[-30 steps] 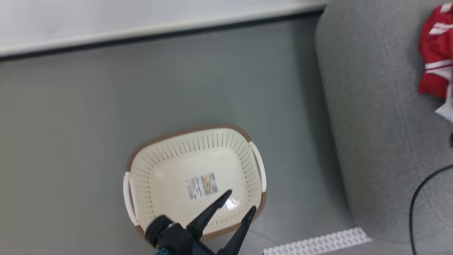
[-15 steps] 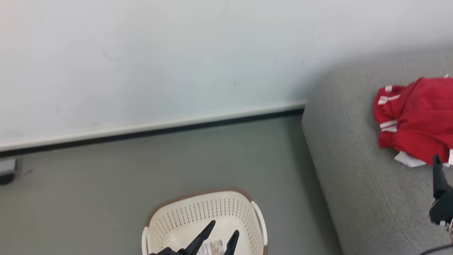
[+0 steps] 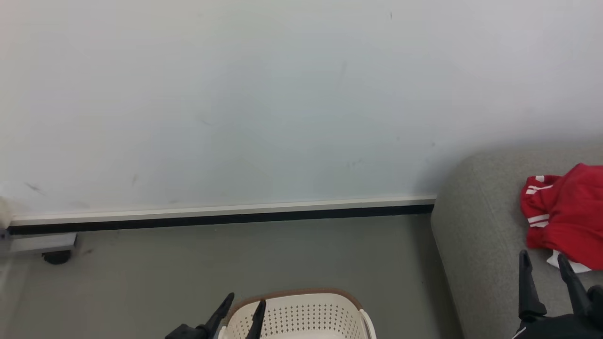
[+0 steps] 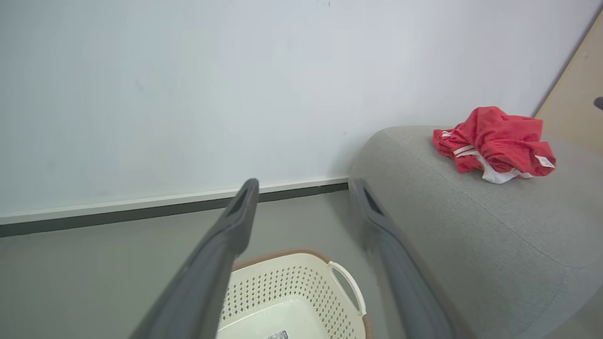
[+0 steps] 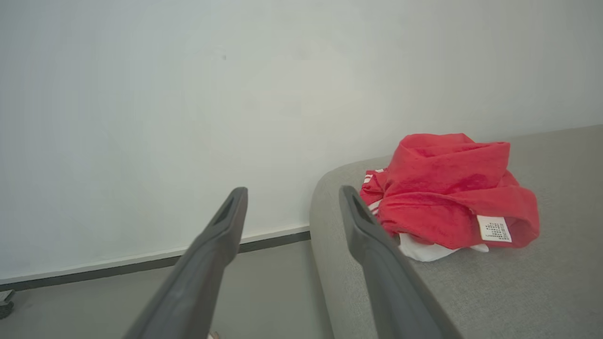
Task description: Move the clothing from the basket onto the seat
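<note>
clothing (image 3: 565, 214): 1 crumpled red heap, white stripes, lying on seat (image 3: 476, 245) | seat: 1 grey woven sofa, rounded edge | basket (image 3: 301, 313): 1 cream perforated plastic, brown rim, on floor (image 3: 188, 263) | left gripper (image 3: 246, 301), right gripper (image 3: 541, 256): jaws wide, holding nothing

Red clothing (image 4: 494, 141) on seat (image 4: 471, 235), basket (image 4: 282, 282) apart
</note>
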